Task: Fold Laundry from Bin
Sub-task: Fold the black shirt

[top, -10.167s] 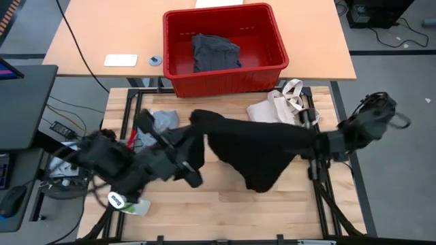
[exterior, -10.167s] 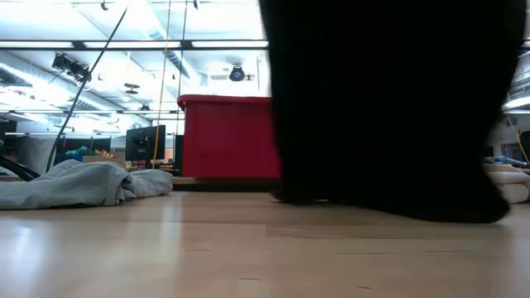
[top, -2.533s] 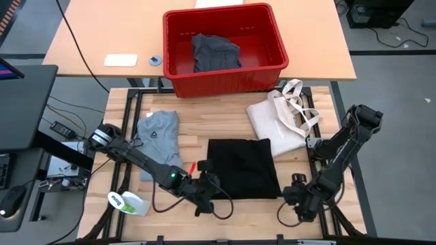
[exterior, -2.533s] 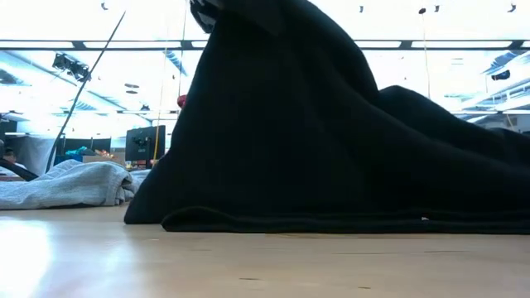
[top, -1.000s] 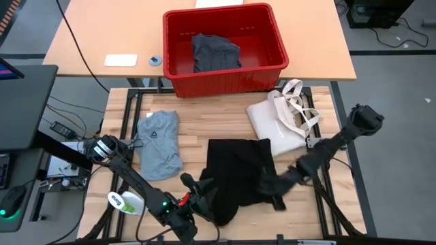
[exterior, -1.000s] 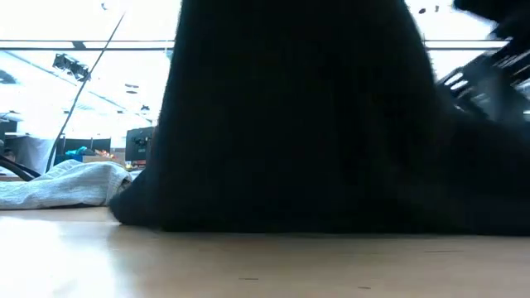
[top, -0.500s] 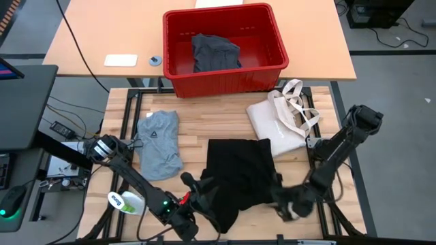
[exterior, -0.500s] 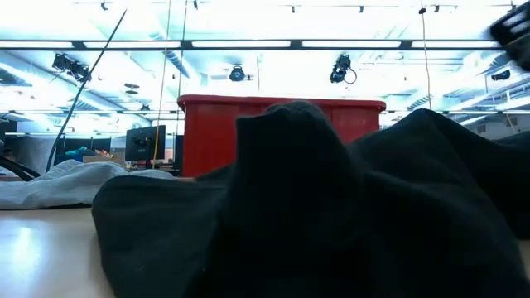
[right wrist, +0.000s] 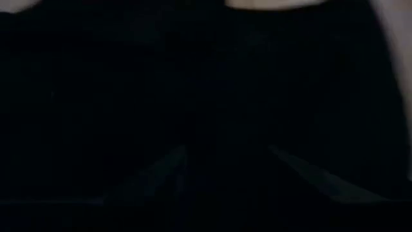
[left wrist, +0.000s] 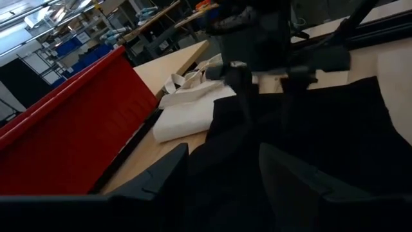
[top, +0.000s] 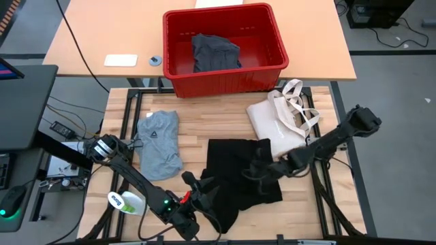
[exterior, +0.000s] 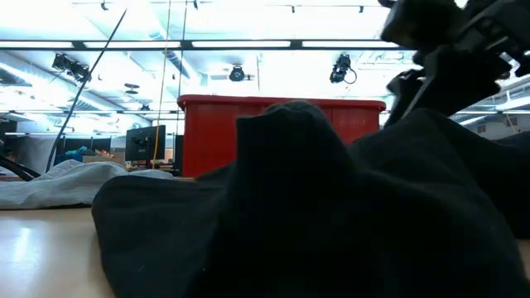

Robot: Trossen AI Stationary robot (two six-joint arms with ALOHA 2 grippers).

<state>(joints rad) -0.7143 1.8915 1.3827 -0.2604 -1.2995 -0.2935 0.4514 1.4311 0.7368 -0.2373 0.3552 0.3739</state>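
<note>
The large black garment lies crumpled on the table's middle, with a hump standing up near the near edge. My left gripper hovers above its near-left part, almost level, with black cloth seen beyond the gap between its fingers. My right gripper is over the garment's right half, slanting down, fingers apart. A light grey T-shirt lies flat to the left. The red bin stands beyond the far edge with a dark grey garment inside. My left gripper is part open above the black garment's near-left part, holding nothing, coming almost level from the near-left side. The cloth rises in the hump; the rest lies on the table. My right gripper's fingertips are over the cloth; whether they touch it cannot be told.
A cream tote bag lies at the far right, touching the garment's far-right corner. A white bottle lies at the near left edge. Bare wood shows between the T-shirt and the black garment.
My right gripper swung off the garment toward the near right edge, then came back up and toward the far edge over the garment's right half. The cloth, raised high a second ago, has sunk into a low hump, and its near edge has been drawn out rightward.
</note>
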